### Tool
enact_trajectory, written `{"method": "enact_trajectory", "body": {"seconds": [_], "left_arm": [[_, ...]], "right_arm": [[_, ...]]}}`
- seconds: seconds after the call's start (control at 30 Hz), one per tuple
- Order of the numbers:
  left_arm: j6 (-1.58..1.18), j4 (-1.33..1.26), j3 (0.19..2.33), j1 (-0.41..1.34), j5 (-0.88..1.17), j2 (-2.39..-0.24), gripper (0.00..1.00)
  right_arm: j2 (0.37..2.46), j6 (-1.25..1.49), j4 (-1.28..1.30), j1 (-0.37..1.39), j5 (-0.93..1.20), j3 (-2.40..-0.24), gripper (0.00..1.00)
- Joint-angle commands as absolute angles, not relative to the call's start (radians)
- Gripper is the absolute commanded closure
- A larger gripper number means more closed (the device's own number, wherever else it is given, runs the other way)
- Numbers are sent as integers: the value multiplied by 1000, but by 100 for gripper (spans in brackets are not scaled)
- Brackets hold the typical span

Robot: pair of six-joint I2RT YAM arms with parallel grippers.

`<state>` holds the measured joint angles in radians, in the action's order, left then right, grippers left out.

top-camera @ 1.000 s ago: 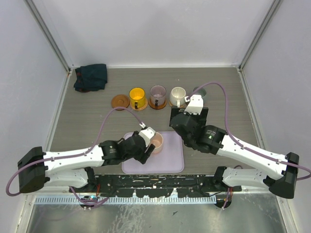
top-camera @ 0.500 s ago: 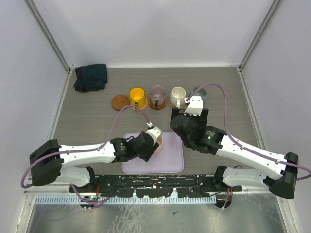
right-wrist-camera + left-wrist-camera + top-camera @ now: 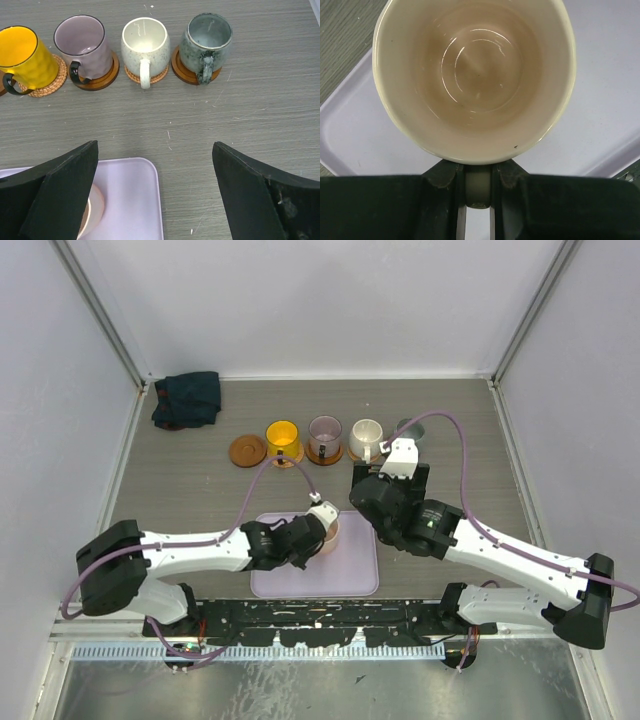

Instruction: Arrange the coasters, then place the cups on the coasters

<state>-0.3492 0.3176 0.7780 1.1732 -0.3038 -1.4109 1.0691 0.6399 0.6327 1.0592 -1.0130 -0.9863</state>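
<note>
- Change since the earlier view: the left arm [image 3: 190, 550] has reached further along the tray, and the left jaws have drawn in from wide to narrow around the cup handle. The right arm [image 3: 500, 545] has barely moved.
- Counter [image 3: 180, 490]: carries everything. A dark cloth [image 3: 187, 398] lies well apart from both sets of jaws, at the far left corner.
- Lavender tray [image 3: 600, 100]: directly under the left jaws and holding the last cup.
- Right jaws: spread wide and empty, hovering beside the left jaws and facing the row.
- Row ahead of the right jaws: yellow cup [image 3: 20, 55], purple cup [image 3: 82, 42], cream cup [image 3: 145, 42] and grey-green cup [image 3: 207, 37], each seated on a coaster.
- Pale pink cup [image 3: 475, 75]: upright on the tray, touching the left jaws, which are closed on its handle [image 3: 479, 187].
- Empty coaster [image 3: 247, 450]: well ahead of the left jaws and to their left, just beside the yellow cup.
- Risks, as judged:
  - With only the handle pinched, the cup may swing or slip on lifting.
  - A low lift could catch it on the tray lip.
  - The set-down is tight against the yellow cup, so a knock is possible.
  - The right arm stands close to the carry path.
</note>
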Motion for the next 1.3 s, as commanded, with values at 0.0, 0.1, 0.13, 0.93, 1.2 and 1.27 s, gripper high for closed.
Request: {"method": "enact_trajectory", "body": {"seconds": [0.0, 0.1, 0.13, 0.93, 1.2, 1.27], "left_arm": [[-344, 328, 832, 1178, -355, -1389, 96], [-337, 351, 847, 1177, -384, -1338, 98], [-332, 363, 855, 1178, -396, -1309, 99], [-286, 362, 933, 547, -385, -1154, 94], [-295, 259, 1034, 381, -308, -1388, 96], [-294, 227, 1056, 366, -300, -1447, 96]], "right_arm": [[1059, 670, 622, 1059, -1056, -984, 0], [1056, 670, 621, 1059, -1065, -973, 0], [1055, 670, 621, 1058, -1068, -969, 0], [1064, 575, 381, 819, -856, -761, 0], [1069, 517, 354, 799, -857, -769, 0], [1069, 507, 344, 793, -851, -769, 0]]}}
